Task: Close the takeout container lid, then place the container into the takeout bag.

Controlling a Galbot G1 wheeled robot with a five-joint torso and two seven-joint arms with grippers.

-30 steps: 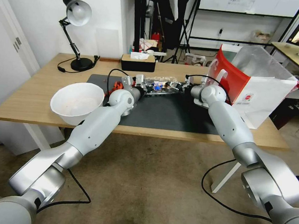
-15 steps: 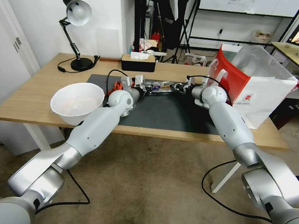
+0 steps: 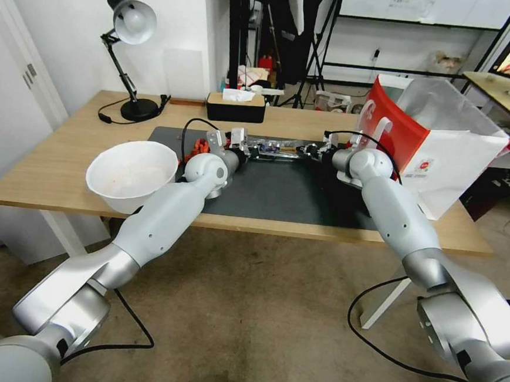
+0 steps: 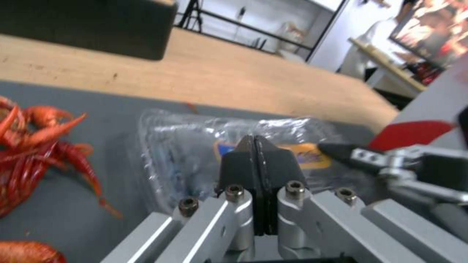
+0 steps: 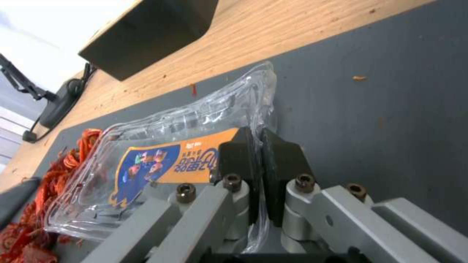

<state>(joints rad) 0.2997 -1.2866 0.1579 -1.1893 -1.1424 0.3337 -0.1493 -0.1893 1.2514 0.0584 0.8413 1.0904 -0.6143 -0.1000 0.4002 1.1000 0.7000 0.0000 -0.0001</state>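
Wooden desk (image 3: 50, 169) with a dark grey mat (image 3: 278, 193) across its middle. White round bowl (image 3: 130, 172) near the front left edge, partly off the mat. Black desk lamp (image 3: 127, 57) at back left, cord trailing. Black tissue box (image 3: 235, 107) at back centre, behind the mat. Red crayfish pile (image 4: 34, 146) on the mat's left part; count unclear, possibly several.
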